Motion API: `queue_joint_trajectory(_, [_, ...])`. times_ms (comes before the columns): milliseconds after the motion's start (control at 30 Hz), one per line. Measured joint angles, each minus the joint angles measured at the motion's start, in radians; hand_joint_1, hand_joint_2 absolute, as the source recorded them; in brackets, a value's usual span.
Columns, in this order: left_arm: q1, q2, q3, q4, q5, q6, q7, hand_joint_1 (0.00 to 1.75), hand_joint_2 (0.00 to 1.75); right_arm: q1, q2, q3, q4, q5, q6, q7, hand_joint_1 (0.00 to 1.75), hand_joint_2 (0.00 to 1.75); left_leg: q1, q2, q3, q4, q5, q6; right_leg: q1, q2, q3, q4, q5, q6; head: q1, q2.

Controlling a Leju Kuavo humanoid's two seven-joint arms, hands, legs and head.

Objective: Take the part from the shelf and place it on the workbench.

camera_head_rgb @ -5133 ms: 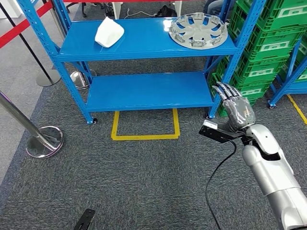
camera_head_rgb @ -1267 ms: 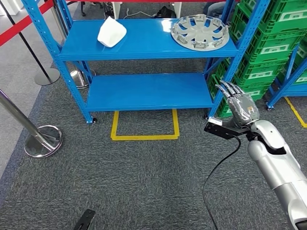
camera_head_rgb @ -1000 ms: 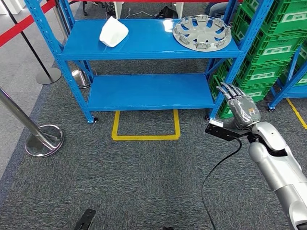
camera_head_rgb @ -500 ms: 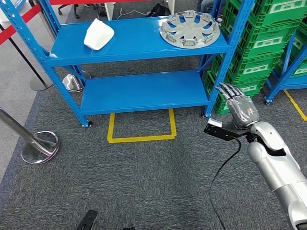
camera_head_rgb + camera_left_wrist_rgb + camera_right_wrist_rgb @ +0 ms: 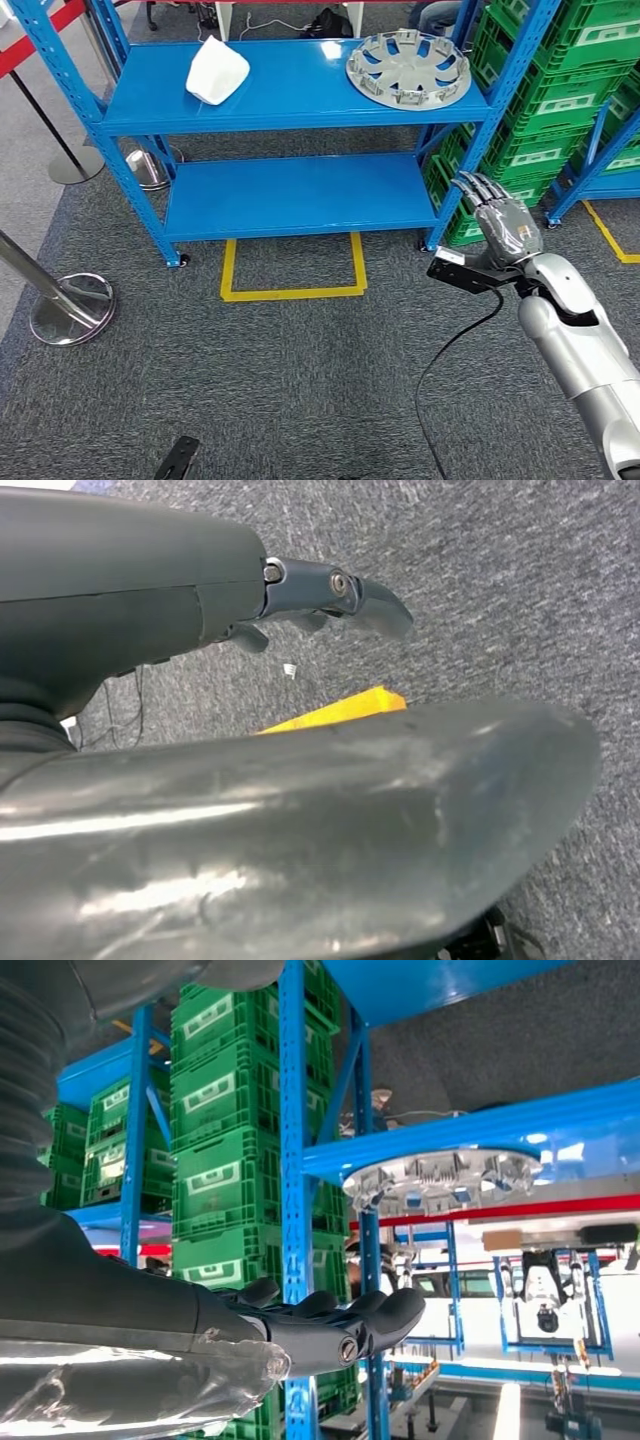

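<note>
Head view shows the right robot hand raised at the lower right, fingers straight and slightly spread toward the shelf, holding nothing. The part, a silver wheel cover, lies flat on the top level of the blue shelf, well ahead of that robot hand and a little to its left, near the shelf's right end. It is round, so it has no long axis; it lies with its ribbed, clipped inner side facing up and its rim on the blue board. A white cloth-like bundle sits on the same level, far to the left of the robot hand and well apart from the wheel cover. The lower shelf board lies below it, and a yellow floor outline is marked on the grey carpet just in front of the shelf. Green crates are stacked just beyond the robot hand to its right. A chrome stanchion base stands on the carpet far to the left. Right wrist view has the right robot hand with fingers extended, and the wheel cover seen edge-on on the blue shelf beyond the fingertips. Left wrist view shows the left robot hand over the carpet, its dark fingers loosely extended and holding nothing.
</note>
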Motion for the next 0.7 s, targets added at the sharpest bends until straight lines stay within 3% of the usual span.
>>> queue_joint_trajectory(33, [0.0, 0.0, 0.0, 0.0, 0.0, 0.0, 0.0, 0.0, 0.0, 0.002, 0.0, 0.0, 0.0, 0.0, 0.0, 0.0, 0.0, 1.75, -0.001, 0.0, 0.005, 0.0, -0.004, 0.0, 0.0, 0.0, -0.012, 0.007, 0.014, -0.002, 0.0, 0.0])
queue_joint_trajectory(67, [0.001, 0.0, 0.0, 0.0, 0.0, 0.0, 0.0, 0.0, 0.0, 0.003, 0.0, 0.0, 0.0, 0.0, 0.0, 0.0, 0.0, 1.75, -0.002, 0.0, 0.013, 0.0, -0.01, 0.0, 0.001, 0.0, 0.0, -0.033, 0.052, -0.005, 0.0, 0.0])
queue_joint_trajectory(100, [0.001, 0.0, 0.0, 0.0, 0.0, 0.0, 0.0, 0.0, 0.0, 0.003, 0.0, 0.0, 0.0, 0.0, 0.0, 0.0, 0.0, 1.75, -0.002, 0.0, 0.023, 0.0, -0.016, -0.002, 0.002, -0.001, 0.028, -0.102, 0.099, -0.009, 0.0, 0.0])
queue_joint_trajectory(167, [0.0, -0.001, 0.0, 0.0, 0.0, -0.002, 0.0, 0.0, 0.0, 0.002, 0.0, 0.0, 0.0, 0.0, 0.0, 0.0, 0.0, 1.75, -0.006, -0.001, 0.038, 0.002, -0.03, -0.011, 0.007, -0.006, 0.091, -0.233, 0.157, -0.015, 0.0, 0.0])
queue_joint_trajectory(233, [-0.001, -0.001, 0.0, 0.0, -0.001, -0.003, 0.0, 0.0, 0.0, 0.0, 0.0, 0.0, 0.0, 0.0, 0.0, 0.0, 0.0, 1.75, -0.008, 0.0, 0.041, 0.003, -0.035, -0.02, 0.01, -0.007, 0.115, -0.277, 0.156, -0.021, -0.004, 0.0])
queue_joint_trajectory(333, [-0.003, 0.0, -0.001, 0.0, -0.002, -0.003, 0.0, 0.0, 0.0, 0.001, -0.001, -0.001, -0.002, 0.0, 0.0, 0.001, 0.0, 1.75, -0.008, 0.0, 0.04, 0.008, -0.047, -0.036, 0.007, -0.001, 0.12, -0.284, 0.15, -0.033, -0.007, 0.0])
queue_joint_trajectory(367, [-0.004, 0.0, -0.001, 0.0, -0.002, -0.003, 0.0, 0.0, 0.0, 0.0, -0.001, -0.001, -0.002, 0.0, 0.0, 0.001, 0.0, 1.75, -0.007, 0.0, 0.028, 0.036, -0.063, -0.043, 0.004, -0.001, 0.124, -0.287, 0.148, -0.037, -0.009, 0.0])
queue_joint_trajectory(400, [-0.004, 0.0, -0.001, 0.0, -0.003, -0.003, 0.0, 0.0, 0.0, 0.0, -0.001, -0.001, -0.002, 0.0, 0.0, 0.001, 0.0, 1.75, -0.005, -0.001, 0.003, 0.083, -0.086, -0.05, 0.002, -0.001, 0.128, -0.288, 0.146, -0.04, -0.01, 0.0])
queue_joint_trajectory(467, [-0.003, 0.0, -0.001, 0.0, -0.003, -0.003, 0.001, 0.0, 0.0, 0.001, -0.001, -0.001, -0.002, 0.0, 0.0, 0.001, 0.0, 1.75, -0.001, -0.001, -0.076, 0.22, -0.137, -0.059, 0.0, 0.0, 0.132, -0.289, 0.141, -0.046, -0.013, 0.0])
queue_joint_trajectory(500, [-0.003, 0.0, -0.001, 0.0, -0.003, -0.003, 0.001, 0.0, 0.0, 0.002, -0.001, 0.0, -0.002, 0.0, 0.0, 0.001, 0.0, 1.75, 0.0, -0.001, -0.11, 0.27, -0.147, -0.061, 0.0, 0.0, 0.134, -0.289, 0.139, -0.047, -0.013, 0.0])
queue_joint_trajectory(533, [-0.002, -0.001, -0.001, 0.0, -0.003, -0.003, 0.002, 0.0, 0.0, 0.003, -0.001, 0.0, -0.002, 0.0, 0.0, 0.001, 0.0, 1.75, 0.001, -0.001, -0.129, 0.289, -0.135, -0.062, -0.001, 0.001, 0.138, -0.289, 0.136, -0.047, -0.013, 0.0])
queue_joint_trajectory(567, [-0.001, -0.001, -0.001, 0.0, -0.003, -0.003, 0.003, 0.0, 0.0, 0.004, -0.001, 0.0, -0.002, 0.0, 0.0, 0.001, 0.0, 1.75, 0.002, -0.001, -0.13, 0.27, -0.104, -0.063, -0.002, 0.002, 0.143, -0.288, 0.132, -0.045, -0.013, 0.0])
queue_joint_trajectory(633, [-0.001, 0.0, -0.001, 0.0, -0.004, -0.003, 0.003, 0.0, 0.0, 0.005, -0.001, 0.0, -0.002, 0.0, 0.0, 0.001, 0.0, 1.75, 0.006, -0.001, -0.088, 0.153, -0.015, -0.064, -0.006, 0.005, 0.158, -0.288, 0.122, -0.038, -0.013, 0.0])
queue_joint_trajectory(700, [-0.002, -0.002, -0.001, 0.0, -0.004, -0.004, 0.003, 0.0, 0.0, 0.004, -0.002, -0.001, -0.002, 0.0, 0.0, 0.001, 0.0, 1.75, 0.007, -0.002, -0.04, 0.046, 0.026, -0.061, -0.005, 0.008, 0.165, -0.287, 0.112, -0.027, -0.015, 0.0])
